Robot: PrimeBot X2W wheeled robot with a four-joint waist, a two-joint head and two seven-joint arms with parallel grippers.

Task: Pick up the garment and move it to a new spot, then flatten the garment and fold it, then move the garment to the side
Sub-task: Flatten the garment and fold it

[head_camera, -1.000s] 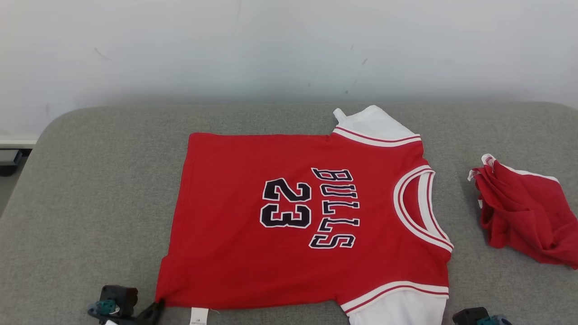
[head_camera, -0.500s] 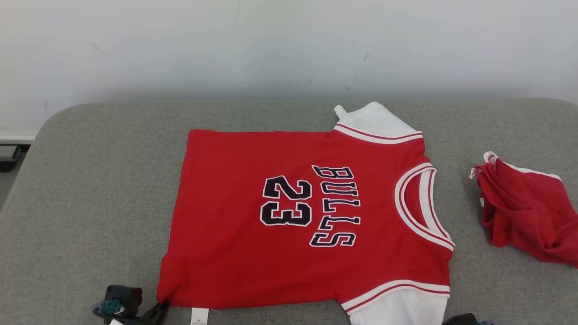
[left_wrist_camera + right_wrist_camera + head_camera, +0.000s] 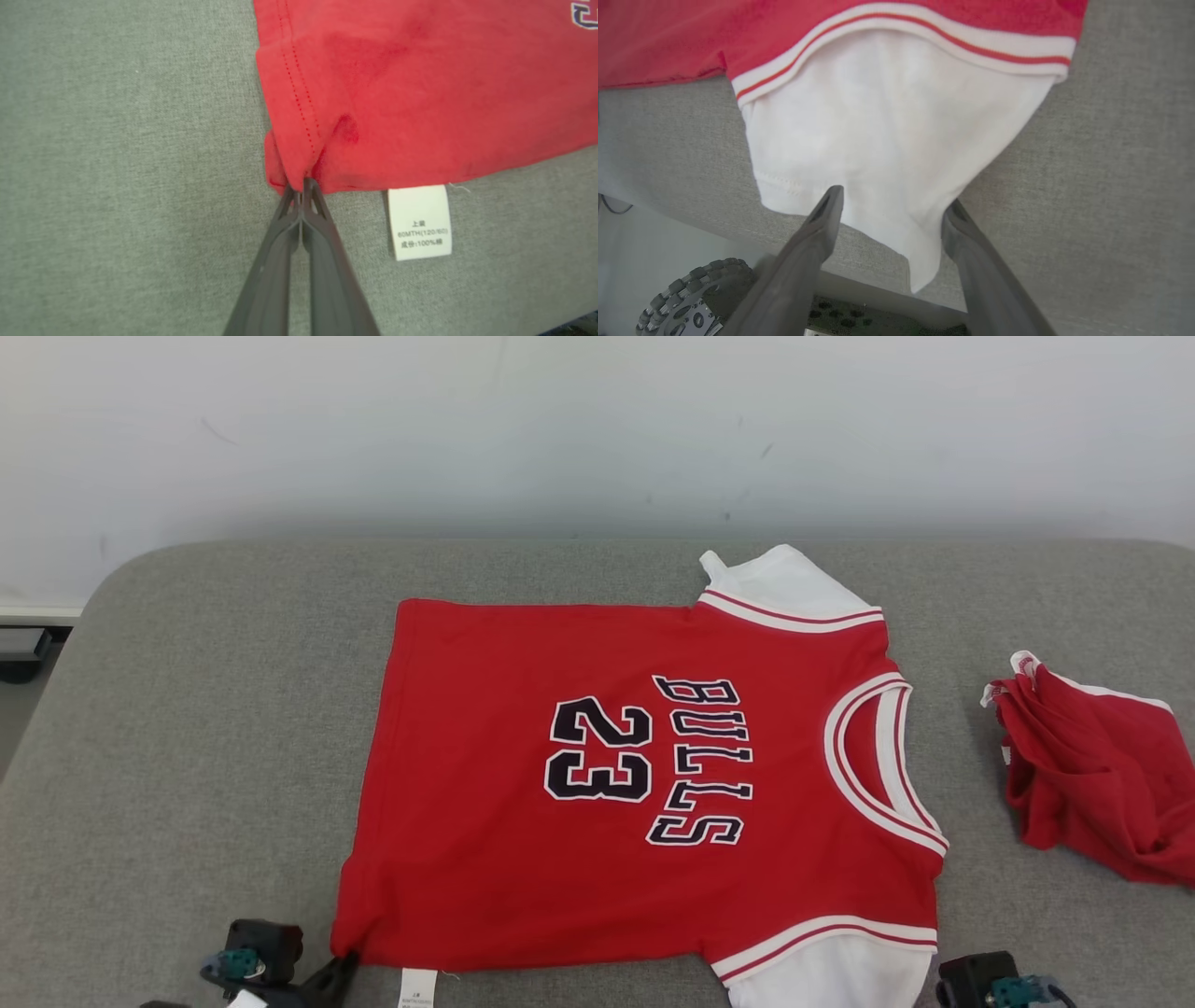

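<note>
Left hand first: from the head view it sits at the near-left corner of the red shirt, fingers pressed together on the hem. The shirt lies flat in the middle of the grey bench, its long axis running left to right, collar to the right and hem to the left. A second red garment is crumpled well apart on the right.

From the left wrist, the left hand pinches a puckered bit of hem corner, with the white label just beside it.

From the right wrist, the right hand is spread, one finger on either side of the white sleeve, whose tip lies just short of the bench's near edge. It grips nothing. Each hand has its own near corner, so I'd guess the fold lifts that near edge away from the robot.

Against a second ago the shirt lies the same. The slight drift of the picture is the head moving.
</note>
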